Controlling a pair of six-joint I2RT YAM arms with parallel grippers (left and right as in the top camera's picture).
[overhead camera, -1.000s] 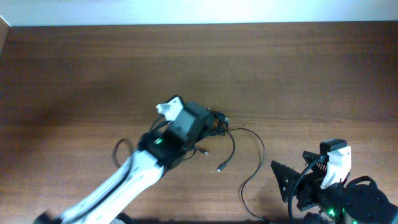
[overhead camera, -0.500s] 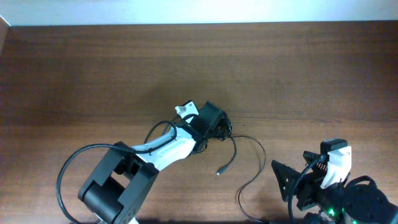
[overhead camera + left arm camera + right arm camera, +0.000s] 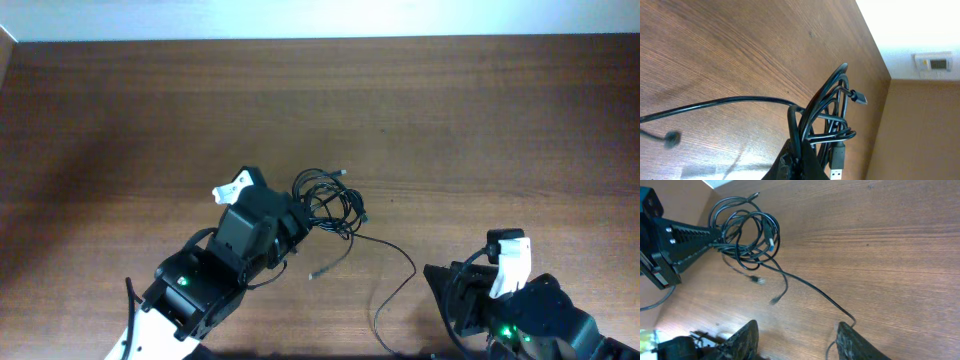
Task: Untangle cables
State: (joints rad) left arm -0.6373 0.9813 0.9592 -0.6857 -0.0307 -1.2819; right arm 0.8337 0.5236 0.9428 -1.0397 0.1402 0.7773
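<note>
Cables (image 3: 330,208), thin glossy black loops, in closed left claw (image 3: 796,162) (right claw (image 3: 797,336) agape)

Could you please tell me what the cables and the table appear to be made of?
The cables: probably plastic or rubber sheathing, smooth black with a slight sheen; one plug shows a bright metal tip. The table: wood or wood-look laminate, brown with visible grain, satin finish.

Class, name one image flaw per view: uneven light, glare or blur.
Overhead: table darker toward the left. Left wrist: wall blown out white, left gripper dark and soft. Right wrist: plug ends of the cables smeared, right gripper out of focus.
</note>
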